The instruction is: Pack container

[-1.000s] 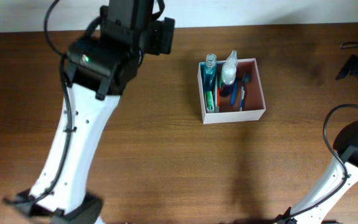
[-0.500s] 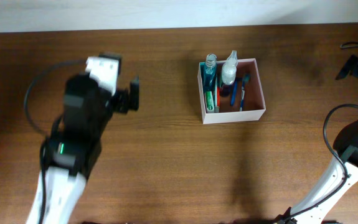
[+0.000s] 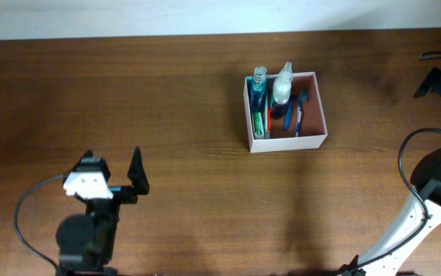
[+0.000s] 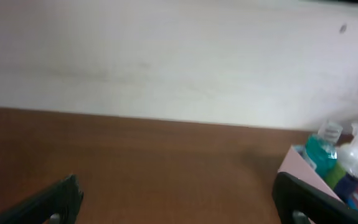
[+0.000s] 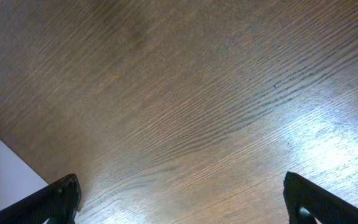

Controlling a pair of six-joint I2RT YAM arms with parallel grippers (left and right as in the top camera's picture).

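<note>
The left arm has pulled back from the top of the overhead frame to its lower left. The container sits upper right of centre, and the left gripper and right gripper both gape wide, holding nothing. With toiletries standing inside the container, packing looks done.

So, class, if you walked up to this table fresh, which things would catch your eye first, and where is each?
The white container stands out on the dark wooden table, right of centre toward the far edge, with a blue bottle and a white spray bottle standing at its far side. Next comes the left arm near the front left corner, its fingers spread open and empty.
</note>
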